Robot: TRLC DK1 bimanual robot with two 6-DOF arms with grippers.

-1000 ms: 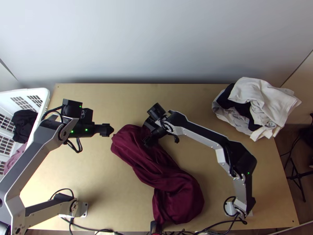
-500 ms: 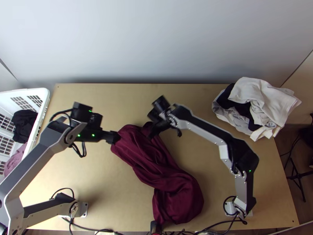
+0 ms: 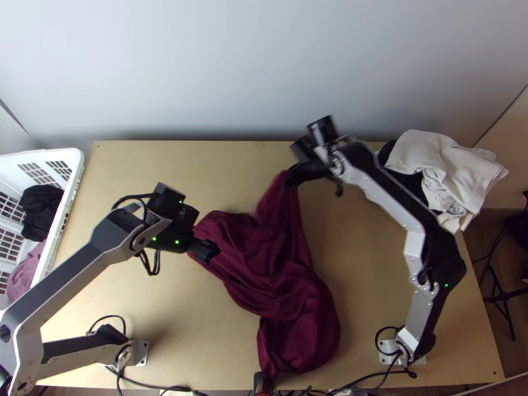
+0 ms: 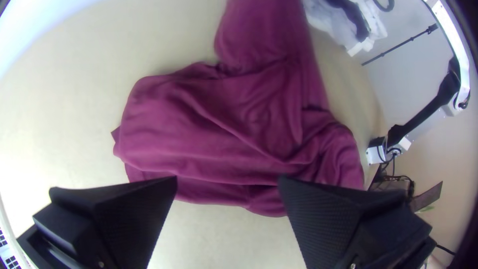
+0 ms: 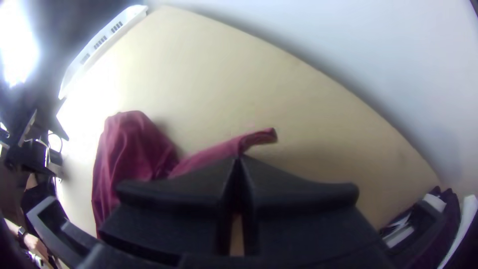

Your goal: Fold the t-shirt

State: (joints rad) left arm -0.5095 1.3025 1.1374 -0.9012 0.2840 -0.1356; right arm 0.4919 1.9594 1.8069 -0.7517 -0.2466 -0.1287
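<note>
Closest to me, the dark maroon cloth t-shirt has its rounded, bunched lower end by the near edge of the light wooden table, and from there it runs up across the middle in loose, lengthwise wrinkles. A bit farther up, the left arm's wide-fingered black gripper sits over the shirt's left border, its two fingers spread well apart and released; whether they touch the cloth, I can't tell. Beyond that, the shirt narrows into a strip reaching toward the far side, and there the right arm's matching black gripper is clenched on it, with a slim end of the fabric poking out past the fingertips in the right wrist view. Over at the left edge stands a white slotted plastic basket with black cloth and mauve cloth inside, and at the far right corner lies a rumpled pile of white, grey and black clothes.
</note>
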